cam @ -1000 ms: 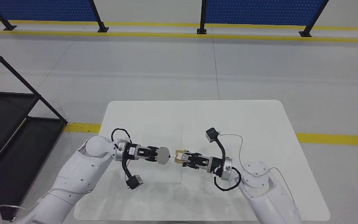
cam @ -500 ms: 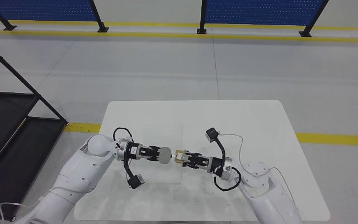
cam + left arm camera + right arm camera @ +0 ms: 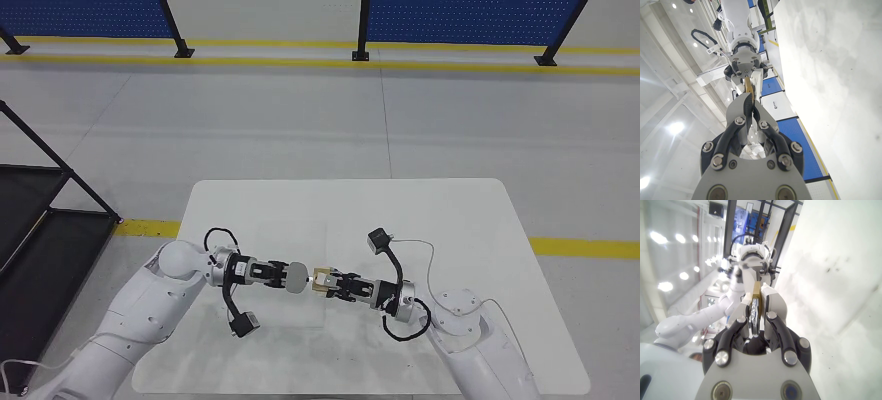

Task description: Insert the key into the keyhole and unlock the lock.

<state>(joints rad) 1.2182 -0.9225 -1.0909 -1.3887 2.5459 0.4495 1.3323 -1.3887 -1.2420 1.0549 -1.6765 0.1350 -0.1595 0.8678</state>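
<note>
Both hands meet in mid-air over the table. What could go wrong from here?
1. The left hand is shut tight against the brass lock, the key hidden in its grip; slightly off line, the key might jam or bend.
2. The right hand holds the lock above the table; twisting could make it slip and fall.

We see a white tabletop (image 3: 450, 215) with rounded corners, standing on a pale grey floor (image 3: 300, 120); a yellow line (image 3: 585, 246) on the floor shows on either side of the tabletop, and a second yellow line (image 3: 260, 62) lies farther back; beyond it we see blue perforated panels (image 3: 460, 18) on black feet (image 3: 546, 60); at the left stands a black metal rack (image 3: 45, 215) with dark shelves, apart from the tabletop; the wrist views show small dark specks on the tabletop's surface.
</note>
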